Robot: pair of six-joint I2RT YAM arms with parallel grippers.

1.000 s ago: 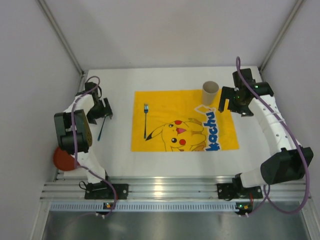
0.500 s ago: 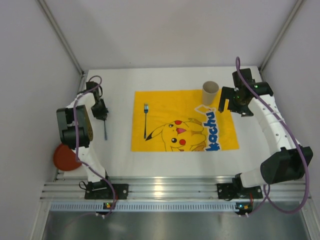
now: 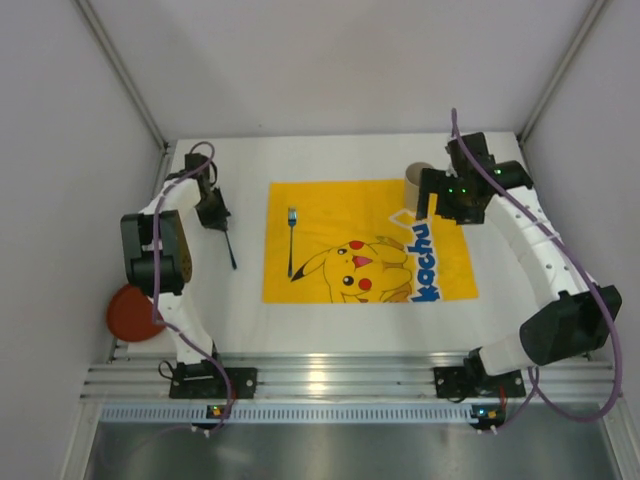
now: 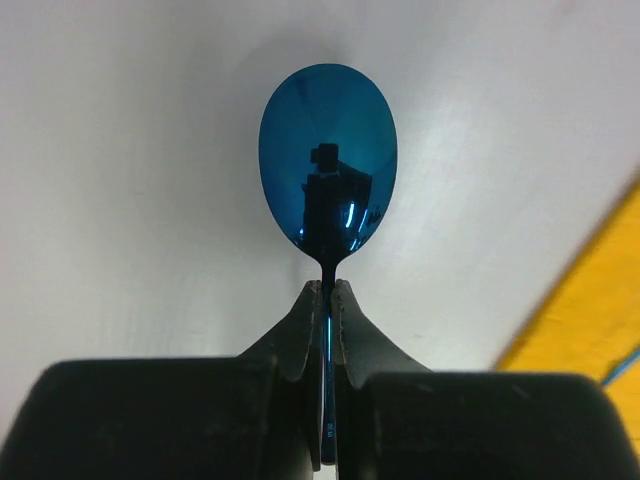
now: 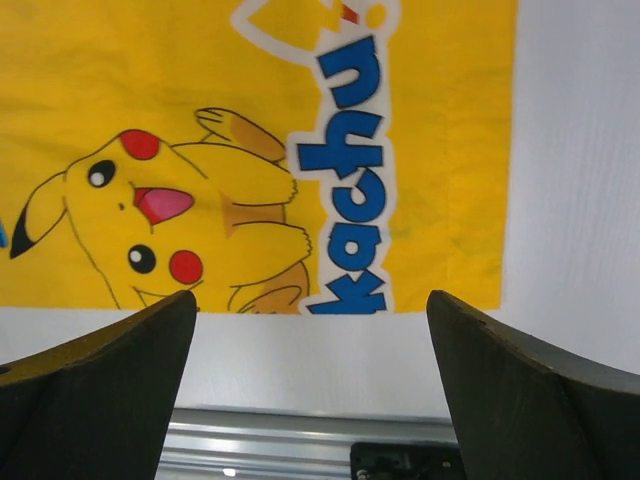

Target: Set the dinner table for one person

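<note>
Red plate waits at the near-left edge of the dinner table, off the yellow mat; fork lies on the mat; left gripper pinches the blue spoon beside it; farther, right gripper gapes empty by the cup.

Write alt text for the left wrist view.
The left tool is shut on the handle of a shiny blue spoon, its bowl pointing away. The white dinner table fills the background, with a corner of the yellow mat at the right edge.
</note>
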